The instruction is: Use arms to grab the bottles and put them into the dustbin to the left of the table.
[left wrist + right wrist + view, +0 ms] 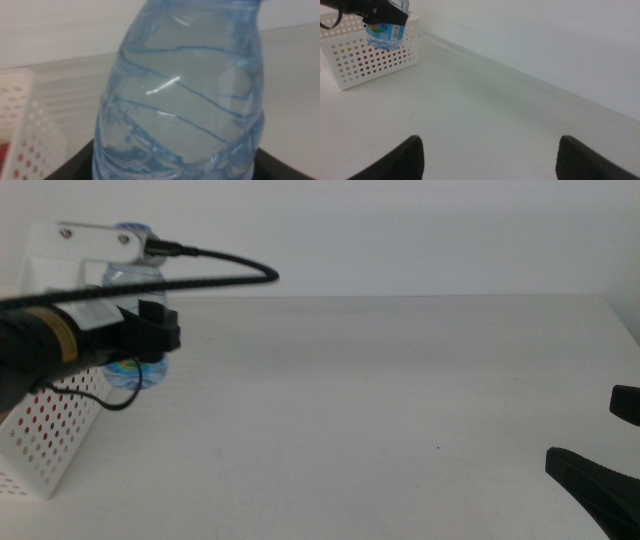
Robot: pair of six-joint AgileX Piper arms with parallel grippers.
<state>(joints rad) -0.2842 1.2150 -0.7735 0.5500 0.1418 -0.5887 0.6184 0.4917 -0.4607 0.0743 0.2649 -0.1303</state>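
Here left hand (150, 330) grips blue-labelled bottle (180, 95), writing unreadable.

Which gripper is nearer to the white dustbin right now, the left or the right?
Left. The left gripper holds the water bottle by the dustbin at the table's left edge. The right gripper waits open, far across the table.
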